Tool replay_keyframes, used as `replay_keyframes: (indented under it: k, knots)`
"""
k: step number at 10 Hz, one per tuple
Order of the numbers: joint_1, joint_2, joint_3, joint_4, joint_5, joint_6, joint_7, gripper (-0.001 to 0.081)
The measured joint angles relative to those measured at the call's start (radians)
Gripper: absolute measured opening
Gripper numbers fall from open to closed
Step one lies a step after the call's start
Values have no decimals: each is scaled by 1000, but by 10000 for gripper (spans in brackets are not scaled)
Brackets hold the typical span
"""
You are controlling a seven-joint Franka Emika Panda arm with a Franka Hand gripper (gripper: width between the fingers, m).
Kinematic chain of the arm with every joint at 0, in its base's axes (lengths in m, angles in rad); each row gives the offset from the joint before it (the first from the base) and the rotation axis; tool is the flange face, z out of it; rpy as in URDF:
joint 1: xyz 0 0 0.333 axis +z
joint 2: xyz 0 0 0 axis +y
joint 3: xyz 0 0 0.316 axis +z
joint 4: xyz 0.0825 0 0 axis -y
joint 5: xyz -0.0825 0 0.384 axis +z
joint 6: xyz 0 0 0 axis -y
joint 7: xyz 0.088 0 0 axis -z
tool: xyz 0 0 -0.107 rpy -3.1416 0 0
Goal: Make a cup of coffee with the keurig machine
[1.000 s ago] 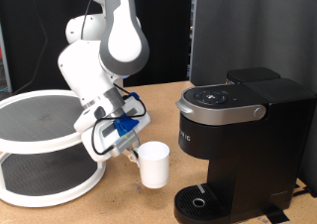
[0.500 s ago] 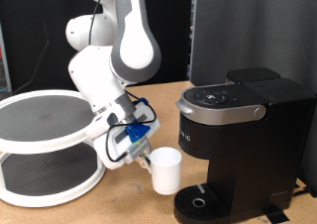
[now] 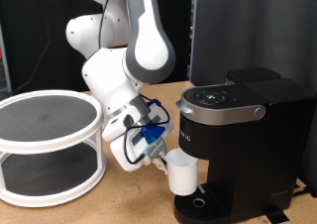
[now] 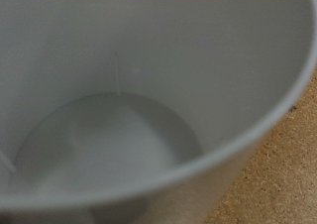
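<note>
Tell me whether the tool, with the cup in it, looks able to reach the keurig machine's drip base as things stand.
Probably yes. The tool holds the cup just above the edge of the drip base of the keurig machine, and nothing visible stands between them. The wrist view shows the cup's inside and a patch of the tabletop.

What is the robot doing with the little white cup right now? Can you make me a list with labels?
cup: white cup, held upright just above the round drip base, looks empty inside
gripper: gripper with its jaws on the cup's rim
keurig machine: black keurig machine, lid shut, at the exterior view's right
shelf: round two-level shelf, at the exterior view's left
</note>
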Motion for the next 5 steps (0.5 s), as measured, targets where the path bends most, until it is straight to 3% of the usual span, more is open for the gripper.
replay_keyframes:
  k: [5]
  knots:
    - [7, 37, 46, 31, 53, 14, 0, 72]
